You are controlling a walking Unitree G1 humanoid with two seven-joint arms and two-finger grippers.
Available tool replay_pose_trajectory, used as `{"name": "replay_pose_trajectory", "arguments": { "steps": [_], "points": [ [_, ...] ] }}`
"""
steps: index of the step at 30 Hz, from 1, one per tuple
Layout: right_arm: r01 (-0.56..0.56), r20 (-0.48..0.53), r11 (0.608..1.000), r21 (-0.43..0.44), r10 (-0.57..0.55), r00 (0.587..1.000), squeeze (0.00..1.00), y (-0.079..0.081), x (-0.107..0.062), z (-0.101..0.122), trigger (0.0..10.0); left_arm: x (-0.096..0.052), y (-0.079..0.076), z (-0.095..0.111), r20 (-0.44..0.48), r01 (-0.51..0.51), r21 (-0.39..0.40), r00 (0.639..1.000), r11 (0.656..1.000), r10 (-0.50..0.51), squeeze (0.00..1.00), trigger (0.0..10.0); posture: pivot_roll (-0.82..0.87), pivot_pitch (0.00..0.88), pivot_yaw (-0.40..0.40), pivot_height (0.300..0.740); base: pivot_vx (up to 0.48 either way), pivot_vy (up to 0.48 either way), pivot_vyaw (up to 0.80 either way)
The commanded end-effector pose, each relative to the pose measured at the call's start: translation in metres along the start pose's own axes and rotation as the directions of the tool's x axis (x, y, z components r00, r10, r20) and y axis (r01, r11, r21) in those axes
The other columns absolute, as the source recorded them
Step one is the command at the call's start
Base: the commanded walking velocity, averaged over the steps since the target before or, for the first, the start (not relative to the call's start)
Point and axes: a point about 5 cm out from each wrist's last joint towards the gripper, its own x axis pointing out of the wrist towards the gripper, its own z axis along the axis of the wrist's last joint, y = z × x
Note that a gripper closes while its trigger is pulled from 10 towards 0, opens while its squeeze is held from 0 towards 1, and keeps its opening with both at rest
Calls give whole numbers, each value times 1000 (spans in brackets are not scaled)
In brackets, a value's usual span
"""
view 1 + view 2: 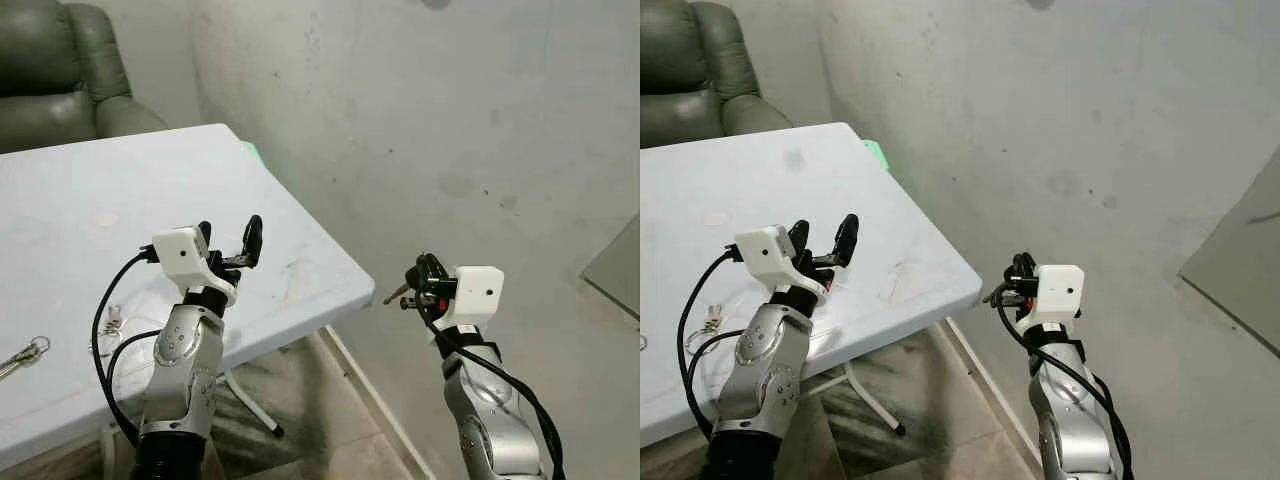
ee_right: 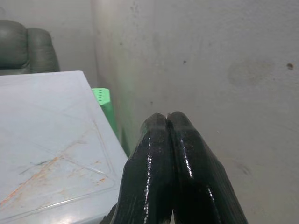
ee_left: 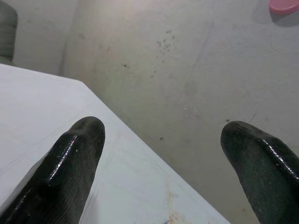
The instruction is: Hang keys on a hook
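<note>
On white table (image 1: 120,190): spare keys (image 1: 22,357) | behind: green armchair (image 1: 60,70)

left end effector (image 1: 228,240) raised, fingers spread | right end effector (image 1: 420,280) raised, fingers pressed together

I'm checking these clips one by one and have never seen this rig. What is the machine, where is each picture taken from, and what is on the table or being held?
It is a humanoid robot with two silver arms, each ending in two black jaws. The two wide pictures come from cameras on its head, looking down. The two close ones come from cameras on its wrists, looking along the jaws. The left gripper hovers over a white table with its jaws open and nothing between them. The right gripper, beyond the table's edge near the wall, has its jaws shut on what looks like a key. A bunch of keys lies on the table's near left. A green armchair stands behind.
</note>
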Motion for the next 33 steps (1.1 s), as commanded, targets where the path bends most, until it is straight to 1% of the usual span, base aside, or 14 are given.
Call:
{"name": "replay_pose_trajectory", "arguments": {
  "steps": [1,7,10,25,27,28,30,31,33],
  "points": [
    [18,36,1000,-13,-18,999,0,-5,0,7,10000,0,-4,2,3,17,12,1000,1000,-17,0,10000,16,0,-65,740,0,0,0],
    [27,42,1000,-11,-27,999,0,-7,-3,8,10000,-3,-6,2,0,50,30,999,998,-50,0,10000,14,0,-60,740,0,0,0],
    [46,7,999,2,-46,999,0,-8,-2,4,10000,-3,-8,1,-1,52,3,999,999,-52,0,10000,14,0,-59,740,0,0,-140],
    [54,-12,999,0,-54,998,0,-9,-4,2,10000,-7,-7,-2,-20,48,26,999,999,-47,0,10000,16,0,-60,740,0,0,-716],
    [61,-15,998,0,-61,998,0,-11,-8,1,10000,-16,-10,-4,-30,67,47,997,997,-66,0,10000,15,0,-60,740,0,0,-719],
    [61,-15,998,0,-61,998,0,-11,-8,1,10000,-16,-10,-4,-30,67,47,997,997,-66,0,10000,15,0,-60,740,0,0,-719],
    [75,-15,997,-1,-75,997,0,-13,-12,1,10000,-24,-10,-9,-54,87,71,995,994,-83,0,10000,10,0,-56,740,0,0,-719],
    [75,-15,997,-1,-75,997,0,-13,-12,1,10000,-24,-10,-9,-54,87,71,995,994,-83,0,10000,10,0,-56,740,0,0,-719],
    [90,-20,996,-2,-90,996,0,-15,-17,0,10000,-31,-9,-11,-66,89,77,994,993,-84,0,10000,7,0,-51,740,0,0,-725]
  ]
}}
